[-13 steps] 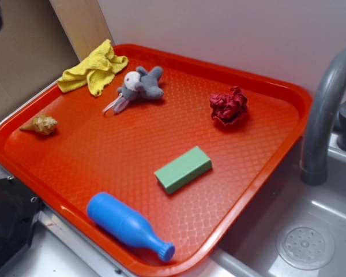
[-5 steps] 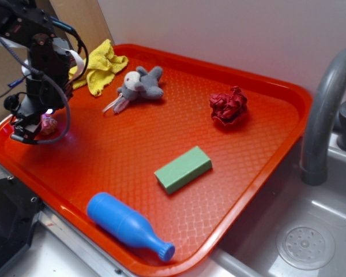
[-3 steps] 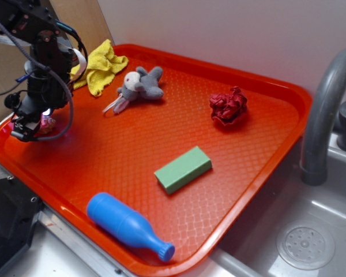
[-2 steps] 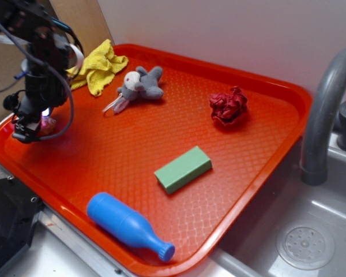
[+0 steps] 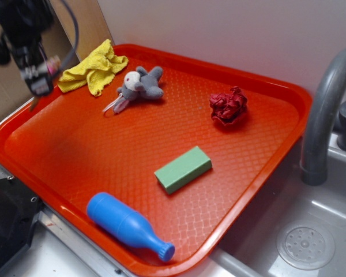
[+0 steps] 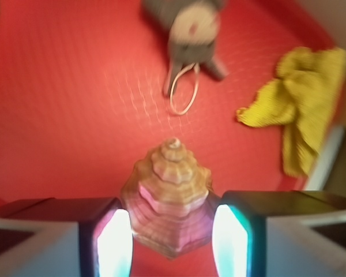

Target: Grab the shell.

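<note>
The wrist view shows what the exterior view cannot: the shell (image 6: pixel 170 196) sits pinched between the two fingers (image 6: pixel 112 242) of the gripper (image 6: pixel 172 239), one pad pressed to each flank. Its long axis runs straight out from the jaws, broad end between the pads and pointed tip aimed away, toward the grey plush toy (image 6: pixel 190 26) farther off. In the exterior view the gripper (image 5: pixel 37 81) is a blur raised above the tray's (image 5: pixel 265 167) left edge, and only parts of the shell can be made out there.

On the tray, nearest the front edge lies the blue bottle (image 5: pixel 127 227), cap toward the front-right. Beyond it the green block (image 5: pixel 183 168) sits near the middle. A wide bare stretch of red runs along the left side. Farther back are the plush toy, the dark red ball (image 5: pixel 228 105) toward the right edge, and the yellow cloth (image 5: pixel 95 69) draped over the back-left corner. A grey faucet (image 5: pixel 328 115) stands off the right edge.
</note>
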### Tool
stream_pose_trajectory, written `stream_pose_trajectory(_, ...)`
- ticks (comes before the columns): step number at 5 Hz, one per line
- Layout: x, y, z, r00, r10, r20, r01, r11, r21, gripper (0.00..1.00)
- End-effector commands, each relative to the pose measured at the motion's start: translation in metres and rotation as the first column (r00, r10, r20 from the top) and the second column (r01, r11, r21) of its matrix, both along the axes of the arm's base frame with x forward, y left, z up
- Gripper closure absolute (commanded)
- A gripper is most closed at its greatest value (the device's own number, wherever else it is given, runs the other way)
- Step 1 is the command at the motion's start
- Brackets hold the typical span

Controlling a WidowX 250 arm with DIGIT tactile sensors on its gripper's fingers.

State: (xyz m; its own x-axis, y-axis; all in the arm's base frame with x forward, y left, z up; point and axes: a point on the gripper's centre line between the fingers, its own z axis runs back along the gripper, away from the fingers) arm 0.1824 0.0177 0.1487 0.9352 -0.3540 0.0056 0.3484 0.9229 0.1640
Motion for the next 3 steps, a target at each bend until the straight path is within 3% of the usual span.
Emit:
stream_pose_trajectory(1, 0.018, -0.030, 0.074, 0.936, 0.351, 0.027, -0.347, 0.932, -0.105, 1.00)
stream_pose_trajectory(3, 0.027, -0.069, 0.075, 0.963, 0.270, -0.004, -0.268, 0.955, -0.128, 1.00)
